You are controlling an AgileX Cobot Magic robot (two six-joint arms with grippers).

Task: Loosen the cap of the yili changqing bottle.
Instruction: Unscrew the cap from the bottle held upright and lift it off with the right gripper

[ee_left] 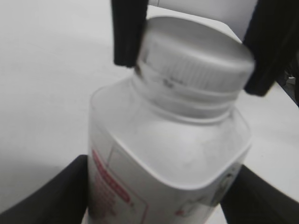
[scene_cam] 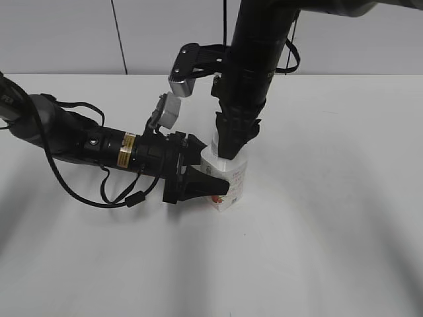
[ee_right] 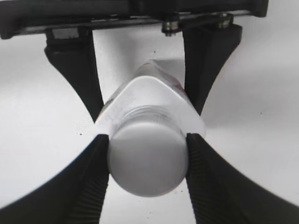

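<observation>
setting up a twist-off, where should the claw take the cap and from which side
Take the cap on its ribbed round side wall, coming straight down from above, one finger on each opposite side. The yili changqing bottle stands upright, so the cap's flat top faces up and its rim is free all round. The right claw already sits that way, while the left claw clamps the squarish body from the side.

Tabletop (scene_cam: 344,218): plain white, running back to the far edge by the wall.
On it: the yili changqing bottle (scene_cam: 231,188), upright, mid-tabletop.
</observation>
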